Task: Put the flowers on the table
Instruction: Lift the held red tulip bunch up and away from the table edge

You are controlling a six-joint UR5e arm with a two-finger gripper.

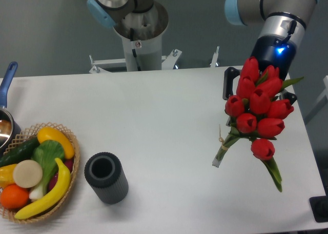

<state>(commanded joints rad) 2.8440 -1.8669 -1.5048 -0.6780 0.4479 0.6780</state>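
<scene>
A: Where are the flowers (pixel 258 106) right now?

B: At the right side of the table (pixel 154 121), carried by the gripper (pixel 259 90). The red buds hide most of it, so I cannot tell how the fingers are set; only a black finger shows at the left of the bunch. The pale stem ends point down and to the left. Whether they touch the tabletop is not clear from this view.

A: How near are the edges?

B: The bunch sits close to the right edge, and one drooping bud with its leaf hangs toward the front right corner. The far edge is just behind the gripper.

A: And room on the surface?

B: A broad bare stretch of white runs from the flowers leftward to the middle. At the front left stands a dark cylinder (pixel 106 177), and beside it a wicker basket (pixel 72 164) of fruit and vegetables at the left edge. A pot (pixel 6 122) with a blue handle pokes in behind the basket.
</scene>
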